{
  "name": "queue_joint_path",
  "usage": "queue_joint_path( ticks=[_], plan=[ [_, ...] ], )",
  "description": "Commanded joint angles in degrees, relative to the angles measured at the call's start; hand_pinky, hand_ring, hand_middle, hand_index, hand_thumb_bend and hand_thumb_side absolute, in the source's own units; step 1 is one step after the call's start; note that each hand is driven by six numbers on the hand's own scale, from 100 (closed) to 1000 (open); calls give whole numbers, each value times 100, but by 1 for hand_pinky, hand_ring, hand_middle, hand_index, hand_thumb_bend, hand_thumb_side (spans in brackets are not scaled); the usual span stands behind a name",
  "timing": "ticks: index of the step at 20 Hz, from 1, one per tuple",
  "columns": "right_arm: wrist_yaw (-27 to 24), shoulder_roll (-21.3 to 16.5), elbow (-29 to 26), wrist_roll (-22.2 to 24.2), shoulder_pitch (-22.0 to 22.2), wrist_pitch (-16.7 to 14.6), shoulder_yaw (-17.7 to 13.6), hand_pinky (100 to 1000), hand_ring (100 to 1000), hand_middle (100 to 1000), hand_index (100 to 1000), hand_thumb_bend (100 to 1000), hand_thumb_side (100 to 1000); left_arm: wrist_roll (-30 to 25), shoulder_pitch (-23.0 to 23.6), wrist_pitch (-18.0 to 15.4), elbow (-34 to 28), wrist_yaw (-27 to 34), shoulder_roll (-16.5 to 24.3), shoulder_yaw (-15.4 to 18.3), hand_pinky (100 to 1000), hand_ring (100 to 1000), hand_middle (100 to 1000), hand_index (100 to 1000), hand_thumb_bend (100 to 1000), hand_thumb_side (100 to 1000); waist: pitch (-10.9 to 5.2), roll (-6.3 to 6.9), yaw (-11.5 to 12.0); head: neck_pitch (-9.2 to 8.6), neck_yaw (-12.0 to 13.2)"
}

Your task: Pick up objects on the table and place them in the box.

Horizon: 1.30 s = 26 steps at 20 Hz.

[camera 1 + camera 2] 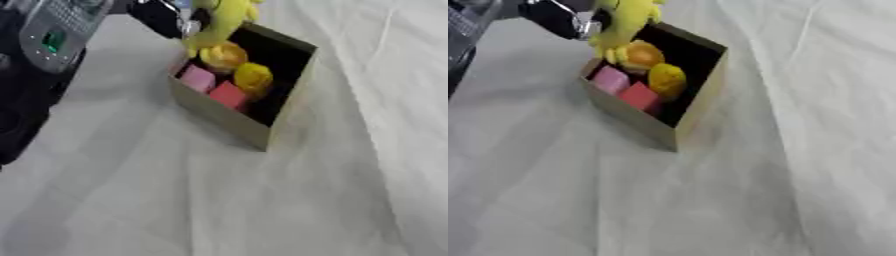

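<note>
Tan box (229, 120) holds pink, red and yellow pieces; left hand (557, 19) grips a yellow plush toy (220, 22)

Paired head views down onto box (229, 117)

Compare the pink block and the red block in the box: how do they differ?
The pink block is pale pink and lies nearer the box's left end; the red block is a deeper red and lies nearer the near wall of the box. The pink block looks slightly smaller. Both are blocky shapes lying side by side inside the box.
</note>
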Motion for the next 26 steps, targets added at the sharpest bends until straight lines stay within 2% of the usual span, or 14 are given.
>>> queue_joint_path(
  ticks=[1,2,3,6,11,12,17,21,22,24,26],
  plan=[
    [-19,-87,-85,18,-78,-9,-51,800,823,835,812,100,684,65,-129,-66,130,-133,24,36,843,819,812,806,223,282,-117,-42,-11,-65,8],
    [-19,-86,-85,16,-73,-9,-54,800,822,834,812,100,684,85,-116,-87,167,-159,26,40,863,851,851,867,295,354,-114,-45,-12,-64,2],
    [-20,-86,-85,12,-67,-8,-58,800,822,834,812,100,684,100,-105,-102,198,-191,32,46,871,861,864,889,325,386,-113,-48,-11,-58,-4],
    [-24,-84,-85,-1,-46,-8,-67,800,822,834,812,100,684,121,-78,-129,249,-250,49,80,877,871,876,923,362,433,-116,-58,2,-49,-9],
    [-31,-81,-85,-6,-17,-3,-68,801,823,834,812,100,683,241,-16,-91,81,-94,102,200,868,861,863,907,338,432,-150,-94,45,-22,-15],
    [-31,-81,-85,-5,-12,-4,-68,801,823,834,812,100,682,300,10,-60,-17,-14,136,242,862,853,853,889,307,428,-162,-102,58,-14,-16],
    [-30,-83,-85,-31,50,-13,-97,801,823,834,812,100,681,850,272,282,-995,714,461,616,843,827,817,857,244,427,-212,-146,149,26,-85],
    [-28,-83,-85,-30,98,-49,-110,801,823,834,812,100,681,1724,761,702,-2170,1454,943,1131,825,797,776,825,200,461,-246,-191,226,50,-152],
    [-27,-72,-85,-35,104,-69,-122,801,823,834,812,100,680,2027,963,826,-2532,1657,1083,1276,831,808,788,832,206,504,-252,-201,251,55,-172],
    [-19,-23,-85,-41,84,-117,-141,802,824,836,814,100,679,2714,1454,1080,-3281,2076,1343,1555,842,828,809,848,221,532,-258,-219,284,54,-197],
    [30,71,-85,-33,38,-168,-164,806,828,839,817,100,678,3536,2071,1058,-3706,2506,1496,1861,847,845,828,868,244,567,-260,-248,303,49,-229]
  ],
)
